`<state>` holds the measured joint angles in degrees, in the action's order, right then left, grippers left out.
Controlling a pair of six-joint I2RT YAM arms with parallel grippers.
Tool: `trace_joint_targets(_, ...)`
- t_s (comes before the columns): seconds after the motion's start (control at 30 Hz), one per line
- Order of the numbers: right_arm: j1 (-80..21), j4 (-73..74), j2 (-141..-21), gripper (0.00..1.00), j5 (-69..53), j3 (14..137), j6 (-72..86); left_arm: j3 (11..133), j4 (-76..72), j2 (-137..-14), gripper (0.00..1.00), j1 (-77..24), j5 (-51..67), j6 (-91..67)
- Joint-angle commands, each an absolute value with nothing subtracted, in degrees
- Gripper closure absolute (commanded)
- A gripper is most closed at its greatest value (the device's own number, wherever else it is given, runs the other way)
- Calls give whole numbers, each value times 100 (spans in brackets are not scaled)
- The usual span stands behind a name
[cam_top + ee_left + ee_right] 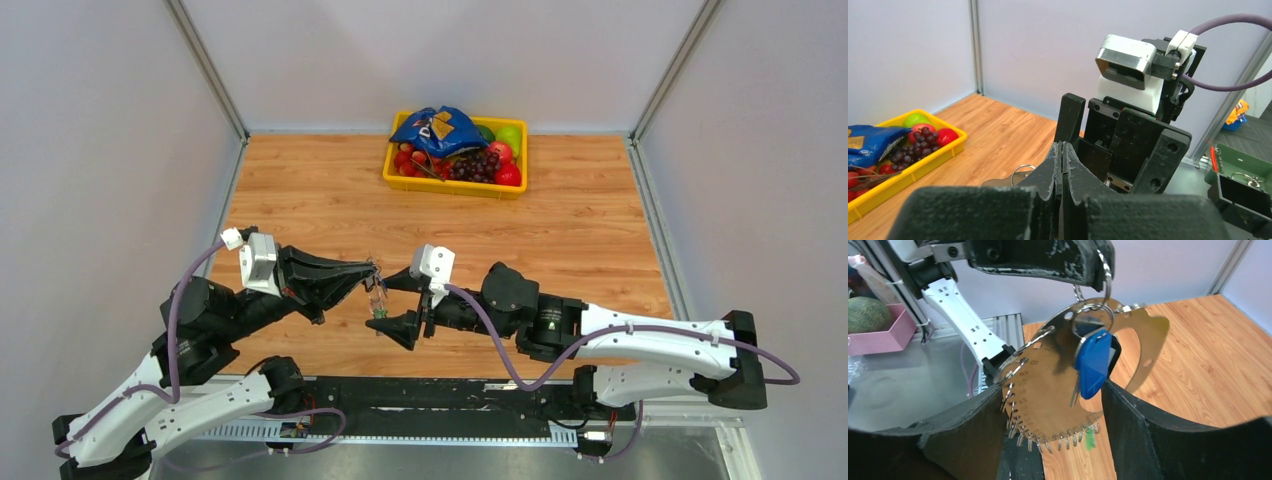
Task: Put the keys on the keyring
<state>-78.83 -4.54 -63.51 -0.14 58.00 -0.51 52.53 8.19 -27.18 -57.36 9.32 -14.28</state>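
Keyring (1048, 390) hangs in mid-air above table (580, 230) near its front edge, between the 2 arms, well apart from yellow basket (450, 187) at far side w/ fruit (487, 162) + blue bag (437, 127). It's a flat grey metal hoop w/ holes round the rim, tilted. Its lower edge carries small silver fringe rings (1048, 440). Left gripper (1095, 262) sits at top of right wrist view, clenched tight on keyring via small wire loop (1104, 282) at the hoop's top. Left wrist view agrees: its fingers pressed flat together, a bit of ring showing just below-left of them. Blue key (1093, 365) dangles from a 2nd ring thru the hoop's top and hangs across the hoop's opening, blade down. Green key (1090, 437) peeks out below the fringe, only its head visible. Right gripper (378, 303) is spread wide, holding nothing, w/ one finger each side of keyring's lower half. Its one finger (963, 435) is just beside fringe rings, the other just beside blue key. Can't tell if either touches. In top view both grippers' tips sit close round the keys; detail too small there.
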Motion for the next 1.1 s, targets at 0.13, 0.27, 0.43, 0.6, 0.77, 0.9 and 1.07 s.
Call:
trace_joint_targets(0.13, -7882, -903, -6504, 41, 1217, 5733, -32, 5255, 290, -2627, 100, -5743, 1035, -1634)
trace_joint_targets(0.27, -7884, -1053, -6460, 48, 1532, 5628, -31, 5210, 296, -2609, 100, -5739, 1029, -1654)
trace_joint_targets(0.43, -7891, -1203, -6294, 58, 1618, 5483, -44, 5195, 293, -2594, 100, -5740, 1020, -1640)
trace_joint_targets(0.6, -7886, -1248, -6232, 76, 1452, 5426, -101, 5193, 303, -2617, 100, -5742, 1028, -1615)
trace_joint_targets(0.77, -7884, -1356, -6141, 91, 1220, 5309, -110, 5190, 333, -2599, 100, -5744, 962, -1583)
trace_joint_targets(0.9, -7889, -1479, -6055, 100, 929, 5227, -102, 5184, 364, -2633, 97, -5743, 815, -1574)
trace_joint_targets(1.07, -7883, -1490, -5932, 100, 840, 5174, -74, 5183, 532, -2630, 64, -5744, 351, -1546)
